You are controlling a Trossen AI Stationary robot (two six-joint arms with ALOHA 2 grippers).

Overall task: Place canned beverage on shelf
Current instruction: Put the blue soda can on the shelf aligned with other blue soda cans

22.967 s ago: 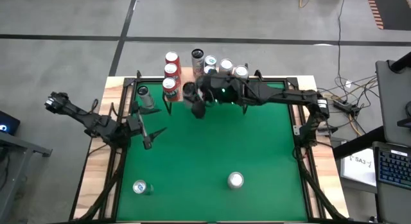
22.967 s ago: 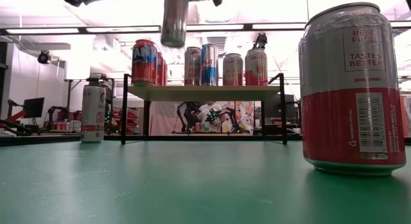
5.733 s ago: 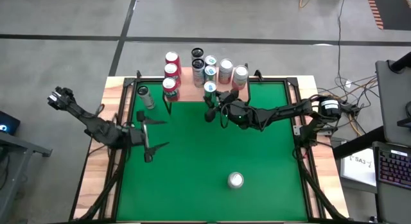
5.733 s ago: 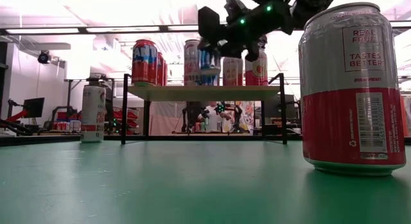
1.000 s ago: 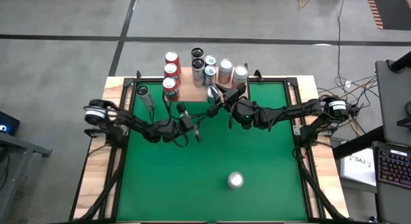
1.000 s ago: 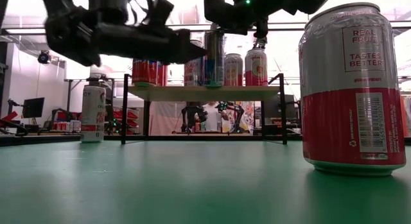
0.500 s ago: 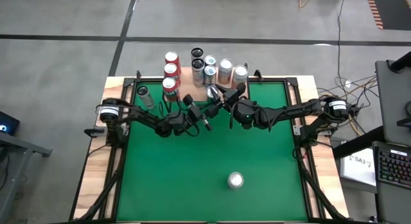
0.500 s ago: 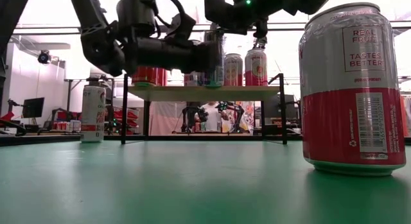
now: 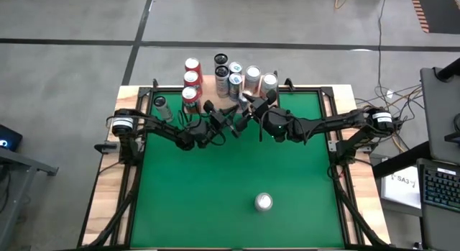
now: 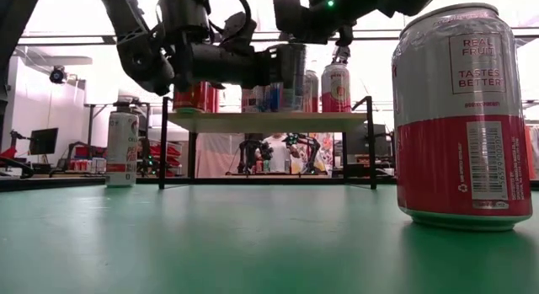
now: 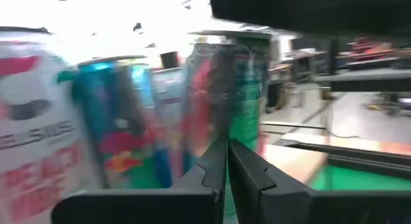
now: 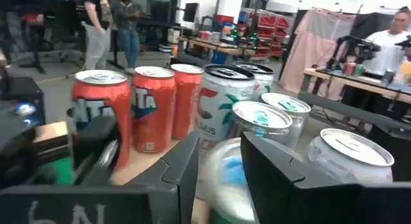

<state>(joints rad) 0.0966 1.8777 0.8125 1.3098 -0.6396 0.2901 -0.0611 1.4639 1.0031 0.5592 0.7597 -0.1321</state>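
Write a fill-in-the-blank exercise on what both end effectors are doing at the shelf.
1. The right end effector has a ___ just beyond its fingers.
2. The left end effector has its fingers ___, holding nothing.
3. The row of red cans on the shelf numbers ___.
4. The table has a ___ surface.
Missing words: can; shut; three; green.

Both arms reach inward from opposite table sides, nearly meeting at the far middle. Left gripper point(image 9: 233, 123) fingers pressed together, pointing toward the right gripper point(image 9: 246, 107). Right gripper fingers point(image 12: 273, 169) part-spread, close to a can point(image 12: 228, 185).
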